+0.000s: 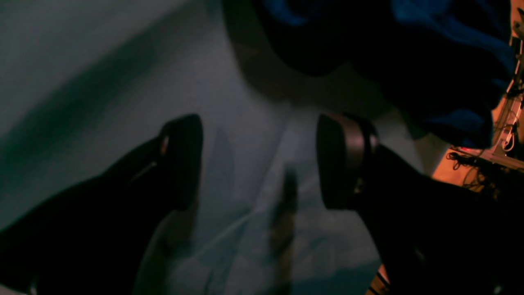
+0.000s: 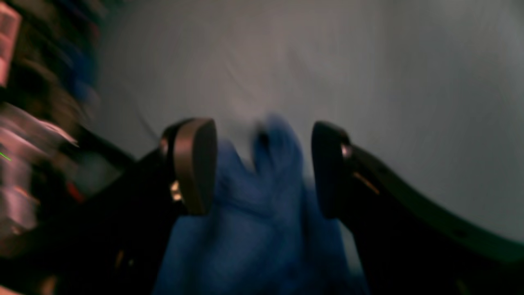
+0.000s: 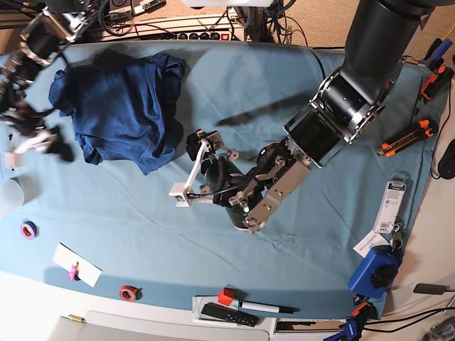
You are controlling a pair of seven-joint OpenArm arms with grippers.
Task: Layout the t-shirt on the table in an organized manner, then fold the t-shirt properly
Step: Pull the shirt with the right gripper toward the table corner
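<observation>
Teal cloth covered the wide worktop [image 3: 306, 64], and the t-shirt [image 3: 121, 106] lay bunched in a heap near its far corner, not spread out yet. The left tool [image 1: 260, 164] hung just beside the shirt with its jaws apart, grasping nothing, probably ready to reach for an edge. The right tool [image 2: 264, 168] was open too, with blue cloth below its jaws but not pinched.
</observation>
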